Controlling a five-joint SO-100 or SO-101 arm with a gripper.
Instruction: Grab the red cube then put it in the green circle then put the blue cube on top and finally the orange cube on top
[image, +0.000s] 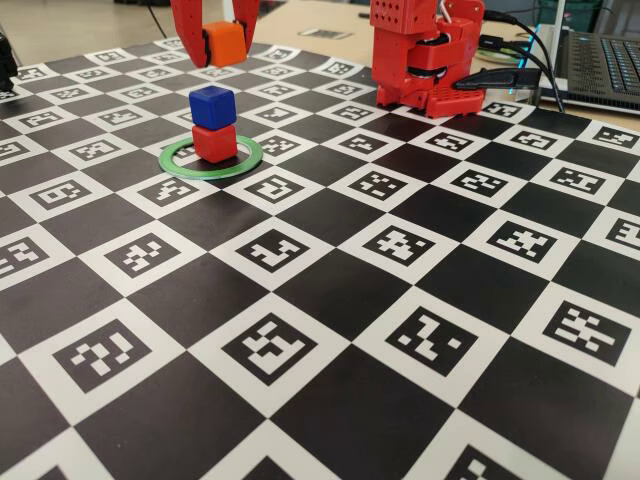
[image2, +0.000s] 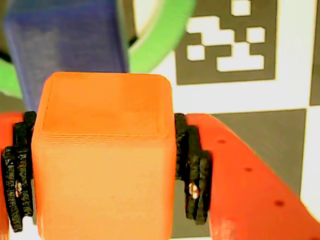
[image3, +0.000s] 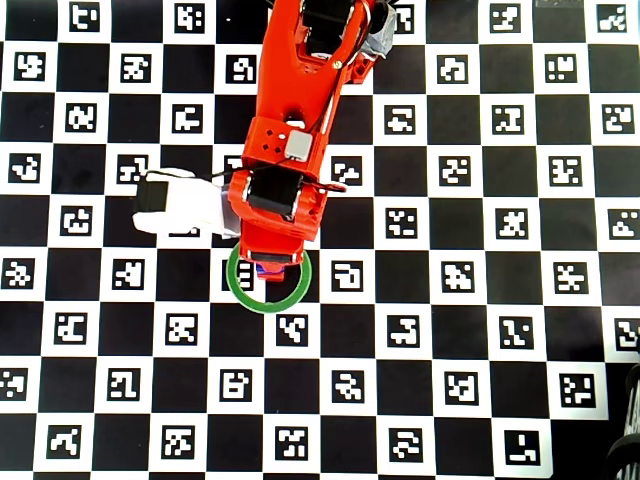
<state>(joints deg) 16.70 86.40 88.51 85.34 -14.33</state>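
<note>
In the fixed view the red cube (image: 214, 143) stands inside the green circle (image: 246, 160), and the blue cube (image: 212, 106) sits squarely on top of it. My gripper (image: 222, 45) hangs above and slightly behind that stack, shut on the orange cube (image: 224, 43). The wrist view shows the orange cube (image2: 105, 165) clamped between the black pads (image2: 192, 175), with the blue cube (image2: 65, 45) and part of the green circle (image2: 160, 40) just beyond it. Seen from overhead, the arm (image3: 290, 150) covers the cubes; only the green circle (image3: 268, 307) and a sliver of blue show.
A checkerboard mat of printed markers (image: 300, 300) covers the table. The arm's red base (image: 425, 60) stands at the back right in the fixed view, with cables and a laptop (image: 600, 60) beyond it. A white part (image3: 175, 205) juts left from the wrist.
</note>
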